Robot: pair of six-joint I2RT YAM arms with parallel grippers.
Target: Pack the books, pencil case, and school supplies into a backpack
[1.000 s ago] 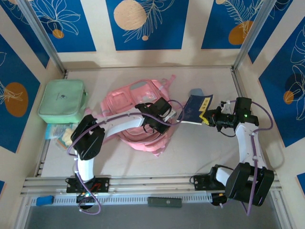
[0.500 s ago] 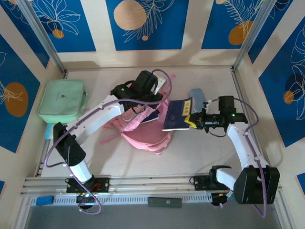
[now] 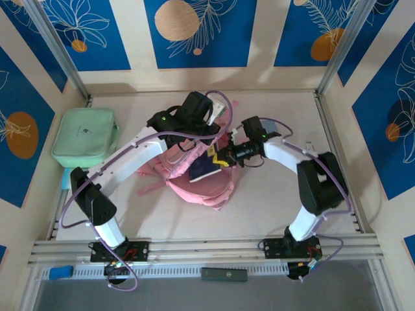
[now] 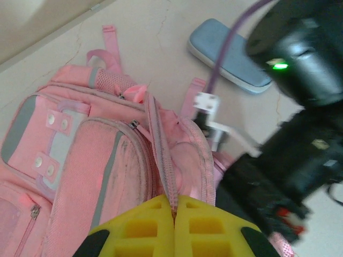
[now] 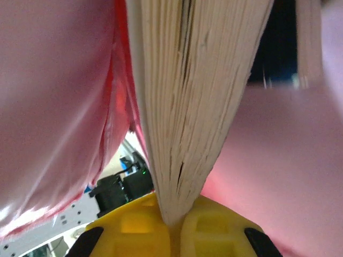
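**A:** Top view: your right claw [image 3: 222, 157] pinches 1 book [image 3: 205, 167], half inside the backpack [image 3: 194, 188]. Your left claw [image 3: 202, 129] clamps the backpack's opening.

**B:** Left wrist?

**A:** Shut tight on pink fabric. The pencil case [image 4: 230, 56] lies beyond the backpack.

**B:** Right wrist?

**A:** The book's leaves splay. If you release early, it may snag or slide out.

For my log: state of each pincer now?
Left pincer: closed on an edge of the large pink fabric backpack.
Right pincer: closed on a thin dark navy book.
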